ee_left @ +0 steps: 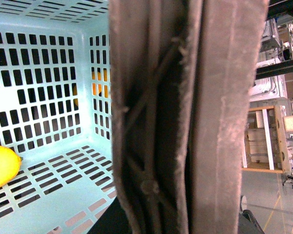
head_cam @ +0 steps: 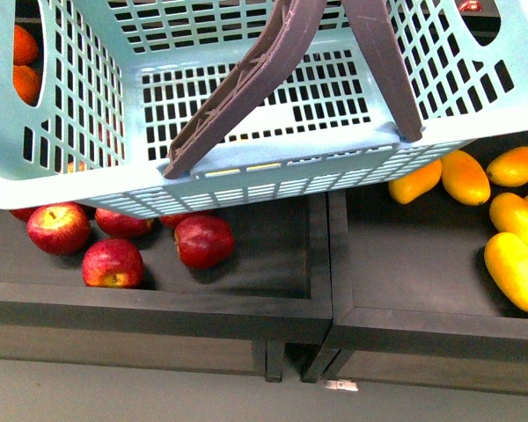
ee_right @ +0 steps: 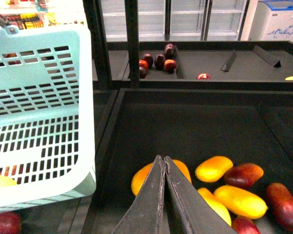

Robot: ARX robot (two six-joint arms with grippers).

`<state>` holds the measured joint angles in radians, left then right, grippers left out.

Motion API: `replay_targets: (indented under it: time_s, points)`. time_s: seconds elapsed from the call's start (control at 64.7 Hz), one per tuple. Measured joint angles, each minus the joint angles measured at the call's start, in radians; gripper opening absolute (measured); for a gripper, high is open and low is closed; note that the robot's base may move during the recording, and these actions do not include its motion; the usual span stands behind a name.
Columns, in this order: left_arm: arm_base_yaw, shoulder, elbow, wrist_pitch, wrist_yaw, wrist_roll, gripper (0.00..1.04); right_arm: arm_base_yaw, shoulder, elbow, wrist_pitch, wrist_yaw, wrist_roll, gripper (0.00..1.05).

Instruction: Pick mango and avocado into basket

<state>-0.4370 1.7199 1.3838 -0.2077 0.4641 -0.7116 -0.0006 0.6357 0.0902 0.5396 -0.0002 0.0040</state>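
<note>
Close before the robot, the teal basket (head_cam: 62, 189) hangs at 12 o'clock over black bins (head_cam: 246, 305), brown handles (head_cam: 246, 77) up. The left wrist view reveals what the front view hides: a yellow mango (ee_left: 0, 166) on its floor; the left gripper holds the basket by its handle. Farther down, apples (head_cam: 113, 262) lie at 7 o'clock, loose mangoes (head_cam: 515, 268) at 4. Only the right wrist view shows the right gripper (ee_right: 163, 160), fingers pressed together, empty.

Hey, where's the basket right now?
In the front view the basket fills the upper frame, sitting above the red apples at lower left, with the mangoes to its lower right.
</note>
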Motion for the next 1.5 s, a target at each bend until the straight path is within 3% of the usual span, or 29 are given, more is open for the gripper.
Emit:
replay_targets:
  time_s: [0.232,0.309,0.402,1.499]
  points:
    - [0.000,0.000,0.000,0.000,0.000,0.000,0.15,0.000,-0.001,0.000,0.000,0.000,0.000,0.63]
    - [0.000,0.000,0.000,0.000,0.000,0.000,0.15,0.000,-0.001,0.000,0.000,0.000,0.000,0.82]
    - [0.000,0.000,0.000,0.000,0.000,0.000,0.15,0.000,-0.001,0.000,0.000,0.001,0.000,0.98]
    - [-0.001,0.000,0.000,0.000,0.000,0.000,0.15,0.000,-0.003,-0.002,-0.003,0.000,0.000,0.96]
